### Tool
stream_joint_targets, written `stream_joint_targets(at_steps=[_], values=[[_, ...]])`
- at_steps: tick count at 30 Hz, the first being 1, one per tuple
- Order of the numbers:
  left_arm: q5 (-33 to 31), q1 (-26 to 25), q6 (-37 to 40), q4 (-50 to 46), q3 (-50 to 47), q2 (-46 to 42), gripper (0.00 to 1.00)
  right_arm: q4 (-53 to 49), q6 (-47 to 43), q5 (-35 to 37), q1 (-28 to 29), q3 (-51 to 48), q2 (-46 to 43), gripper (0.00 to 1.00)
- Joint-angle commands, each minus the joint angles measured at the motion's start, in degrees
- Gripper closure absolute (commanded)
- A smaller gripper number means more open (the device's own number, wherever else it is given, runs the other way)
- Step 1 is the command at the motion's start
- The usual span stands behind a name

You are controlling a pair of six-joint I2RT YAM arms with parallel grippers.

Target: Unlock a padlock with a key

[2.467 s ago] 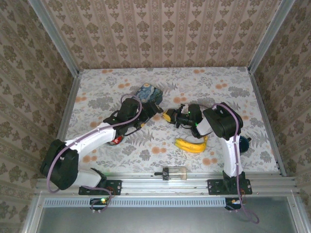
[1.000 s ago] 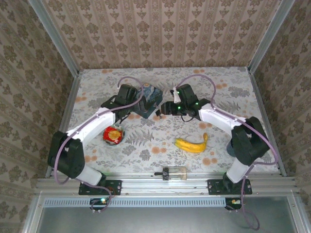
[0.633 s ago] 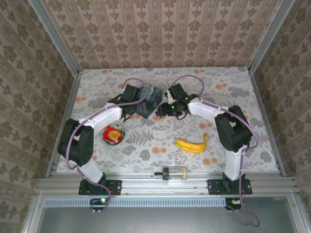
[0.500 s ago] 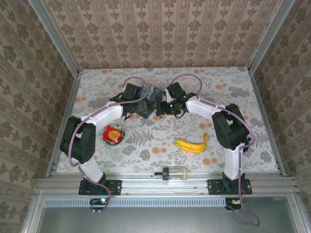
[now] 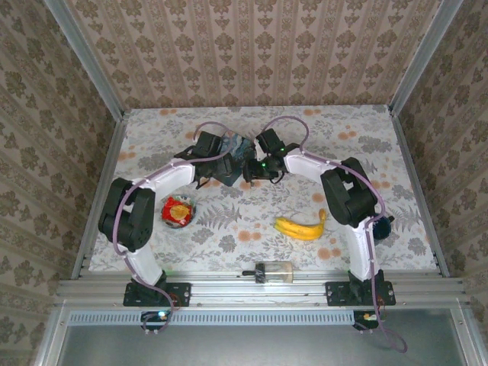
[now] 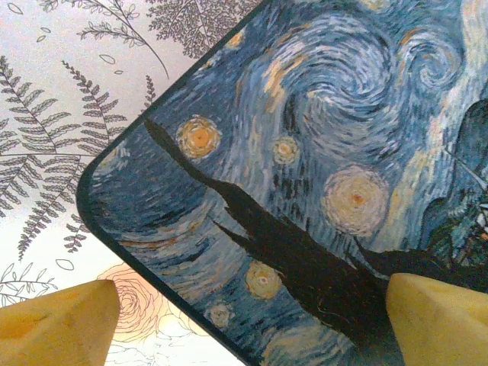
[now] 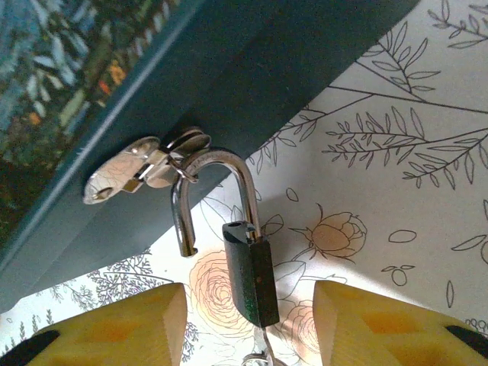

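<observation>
Jaws of the left gripper (image 6: 248, 328) stand wide apart in the left wrist view, closed on nothing: one yellow fingertip (image 6: 57, 324) hangs over the floral tablecloth (image 6: 69, 114) just off the rounded corner of the blue painted tin box (image 6: 305, 152), the other over its lid, so the corner lies between them. In the right wrist view the right gripper (image 7: 248, 324) is parted too, its yellow pads (image 7: 114, 328) on either side of the padlock (image 7: 252, 278) with a gap on each side. The dark lock body sits between the jaws; its silver shackle (image 7: 248, 198) rises beyond them, one leg out of the body, and hooks through the metal hasp (image 7: 126, 179) on the box's side. In the top external view both grippers meet at the box, the right one just beside the left; a banana (image 5: 301, 227), a round red-and-yellow object (image 5: 178, 210) and a clear cylinder with a black cap (image 5: 273, 271) lie well apart from them, toward the arm bases.
</observation>
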Motion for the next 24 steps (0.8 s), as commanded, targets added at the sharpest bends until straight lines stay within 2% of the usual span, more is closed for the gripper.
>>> stream_joint_targets(at_steps=[1,9,11,17,24], values=[[0.6,0.5,-1.0,1.2,0.8,0.9,0.13,-1.6,-0.4,-1.5,0.0,2.1,1.9,0.53],[2.1,0.7,-1.3,2.0,0.0,2.1,0.24,-1.1,-0.2,-2.3,0.0,2.5,3.5,0.60],[2.3,0.7,-1.1,2.2,-0.3,2.2,0.29,-0.9,-0.2,-2.4,0.0,2.2,3.4,0.65],[2.9,0.8,-0.6,2.6,-1.0,2.6,0.32,-0.5,0.1,-1.9,-0.1,1.4,3.0,0.85],[2.6,0.8,0.5,1.8,-1.0,2.5,0.40,0.4,1.0,-1.3,-0.2,-1.9,0.4,0.96]])
